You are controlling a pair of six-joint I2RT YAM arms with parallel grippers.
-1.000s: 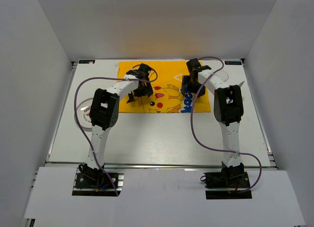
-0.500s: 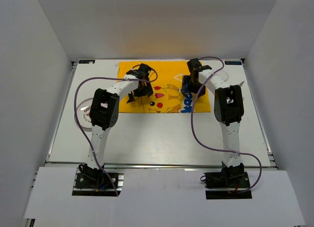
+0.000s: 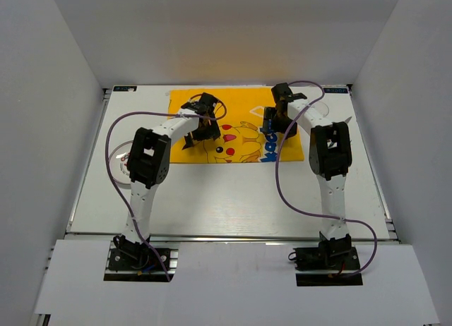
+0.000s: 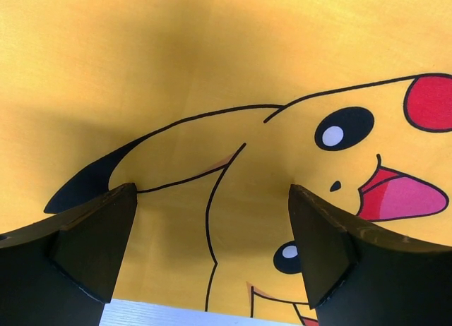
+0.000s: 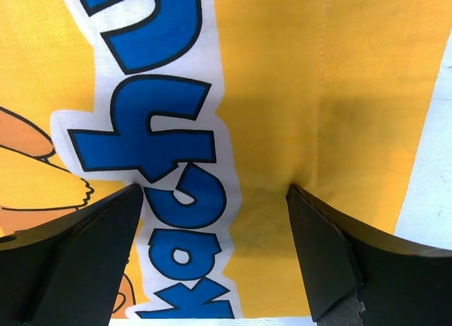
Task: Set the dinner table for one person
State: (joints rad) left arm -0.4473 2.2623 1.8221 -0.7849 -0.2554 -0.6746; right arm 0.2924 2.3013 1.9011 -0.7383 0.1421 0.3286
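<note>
The dinner table is a large white top with a metal rail along its near edge. A yellow Pikachu cloth lies flat at its far middle. My left gripper is open, fingertips down on the cloth's left part, over Pikachu's ear and face. My right gripper is open, fingertips down on the cloth's right part, by the blue lettering. Neither holds anything. In the left wrist view my left gripper spans yellow cloth; in the right wrist view my right gripper does too.
A round pale object lies at the table's left side, partly hidden by my left arm. White walls close in the left, right and far sides. A bare table strip shows at the cloth's near edge and right edge.
Both grippers have edged slightly, and the cloth's far left corner has shifted a little to the left. Both stay open on the cloth.
</note>
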